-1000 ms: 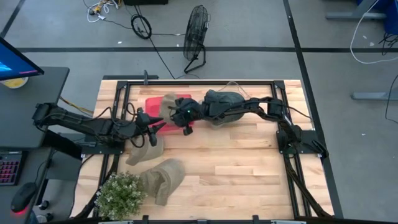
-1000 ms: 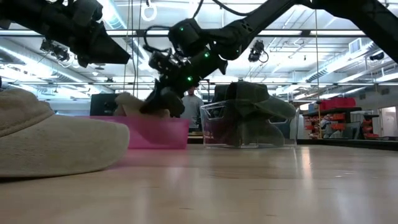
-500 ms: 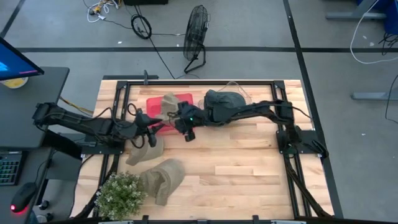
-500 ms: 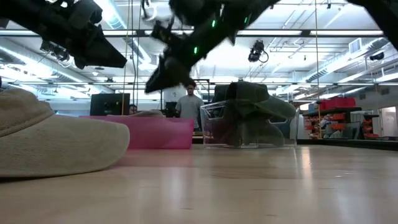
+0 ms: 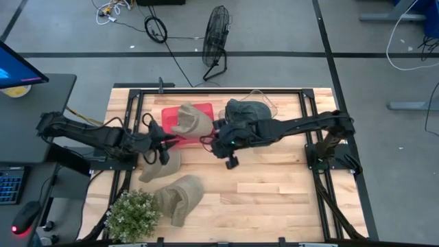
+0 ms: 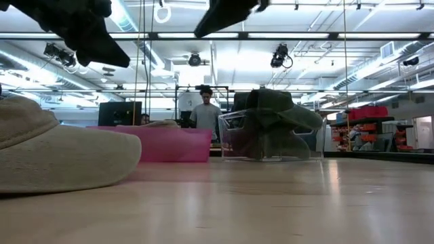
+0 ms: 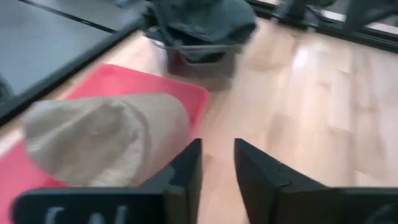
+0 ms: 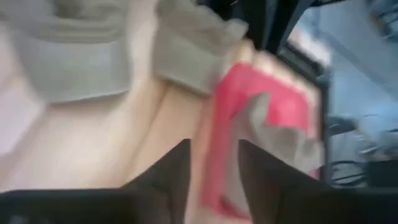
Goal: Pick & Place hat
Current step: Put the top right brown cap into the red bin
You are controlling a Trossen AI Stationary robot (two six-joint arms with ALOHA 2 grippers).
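Note:
A beige hat (image 5: 186, 121) lies on the red tray (image 5: 167, 112) at the far left; it also shows in the left wrist view (image 7: 106, 140). A second beige hat (image 5: 159, 167) and a third beige hat (image 5: 180, 197) lie on the table nearer the front. My right gripper (image 5: 230, 162) is open and empty above the table's middle, right of the tray. My left gripper (image 5: 164, 149) is open and empty, between the tray and the second hat. Dark green hats (image 5: 247, 110) fill a clear bin.
The clear bin (image 6: 270, 135) stands right of the red tray (image 6: 163, 144) at the back. A potted plant (image 5: 134, 214) stands at the near left corner. A black frame edges the table. A person stands in the room behind.
My right gripper has let go of the beige hat on the red tray, risen, and gone toward the table's right and near edge. The hat has come down to lie on the tray.

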